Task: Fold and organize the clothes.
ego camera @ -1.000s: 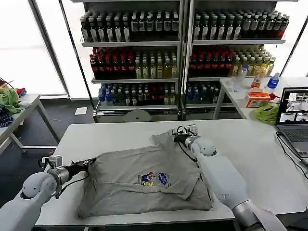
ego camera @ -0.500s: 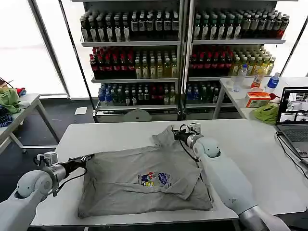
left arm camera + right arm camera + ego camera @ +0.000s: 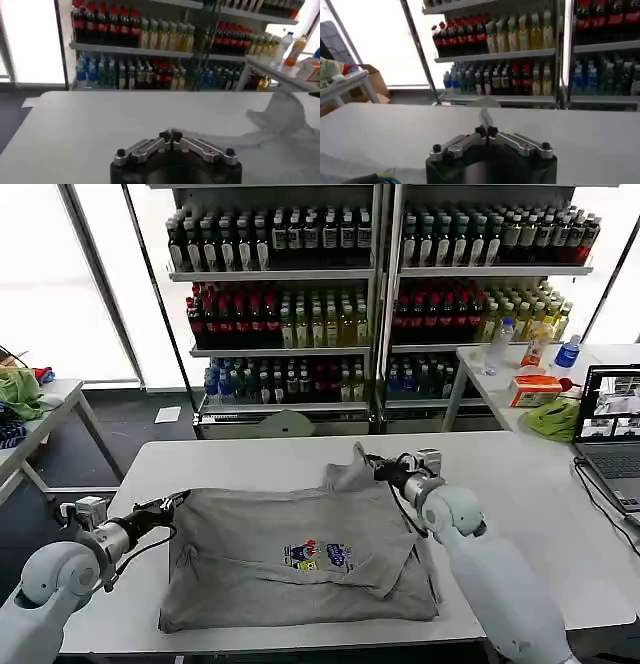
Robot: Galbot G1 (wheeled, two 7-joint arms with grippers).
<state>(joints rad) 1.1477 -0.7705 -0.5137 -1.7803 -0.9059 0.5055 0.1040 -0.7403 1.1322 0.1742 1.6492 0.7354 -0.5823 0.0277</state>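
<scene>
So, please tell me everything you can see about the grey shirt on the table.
The grey shirt is a light grey short-sleeved garment of soft, creased fabric with a small multicolour chest print. It lies mostly flat on the white table, print up, partly folded, with one layer lying over another on the robot's right side. The left hand pinches its far left corner. The right hand pinches its far right part, and the cloth there rises in a peak above the table.
</scene>
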